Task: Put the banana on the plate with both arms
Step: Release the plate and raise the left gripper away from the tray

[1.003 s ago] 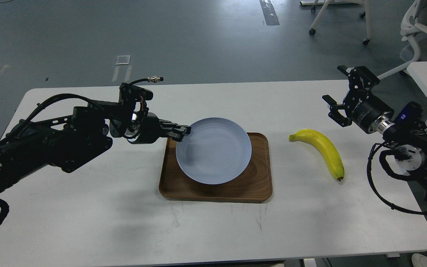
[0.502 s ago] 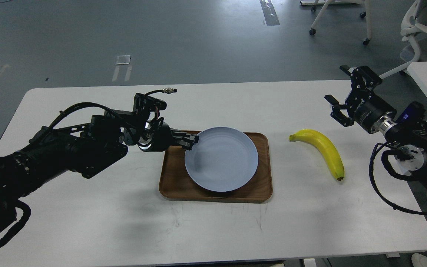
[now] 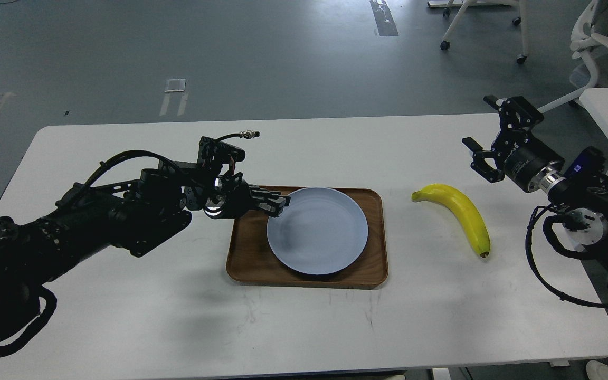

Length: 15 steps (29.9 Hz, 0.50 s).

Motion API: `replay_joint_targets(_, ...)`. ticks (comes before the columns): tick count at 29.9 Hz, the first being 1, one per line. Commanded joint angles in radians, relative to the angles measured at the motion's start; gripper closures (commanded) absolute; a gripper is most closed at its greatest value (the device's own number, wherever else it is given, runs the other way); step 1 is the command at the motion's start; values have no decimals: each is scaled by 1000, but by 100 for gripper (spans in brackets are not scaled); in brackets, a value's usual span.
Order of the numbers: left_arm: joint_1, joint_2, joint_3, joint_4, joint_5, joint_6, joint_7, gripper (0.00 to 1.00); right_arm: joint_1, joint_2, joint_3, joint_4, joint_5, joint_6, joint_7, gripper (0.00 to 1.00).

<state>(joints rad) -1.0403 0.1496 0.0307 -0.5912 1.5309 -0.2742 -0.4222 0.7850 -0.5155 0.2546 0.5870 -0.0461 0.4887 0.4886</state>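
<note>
White tabletop (image 3: 124, 295) fills most of the head view, with grey floor behind it.

A brown wooden tray (image 3: 246, 258) sits near the middle of the table, a bit closer to the near edge than the far edge. The round blue-grey plate (image 3: 317, 232) lies in the tray, toward the tray's right side. Some bare wood shows on the tray's left side.

The left arm (image 3: 98, 221) comes in from the left edge of the table and reaches across to the plate. The left gripper (image 3: 282, 203) is pinching the plate's left rim at its far-left part. Its fingers are pressed together on the rim.

The yellow banana (image 3: 462, 214) lies flat on the table to the right of the tray, well apart from it. It is not on the plate. Its green stem points to the far left and its dark tip points toward the near edge.

The right arm (image 3: 573, 195) comes in from the right edge. The right gripper (image 3: 486, 132) is up in the air near the far right corner, above and beyond the banana, not touching it. Its fingers are spread apart and hold nothing.
</note>
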Motion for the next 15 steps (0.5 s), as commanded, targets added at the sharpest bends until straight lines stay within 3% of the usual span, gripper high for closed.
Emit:
replay_joint_targets(1,-14,15,-9,-5,-27,-5,-6,4,-1,-1,0,2,0,0,0,1)
replay_joint_targets(3,-41,28,-18,-12,-98,-5,-9,3,0,-11,0,5,0,0,0,1)
replay_joint_targets(9,-119,100,-49,-55,-703,-11,-12,3,8,-27,0,14,-3,0,0,1)
replay_joint_targets(11,-119,140,-73,-73,-990,-11,-41,2,11,-31,-3,25,-6,0,0,1)
replay_joint_targets(15,-95,195,-135,-104,-1204,-14,-66,2,19,-41,-5,42,-12,0,0,1)
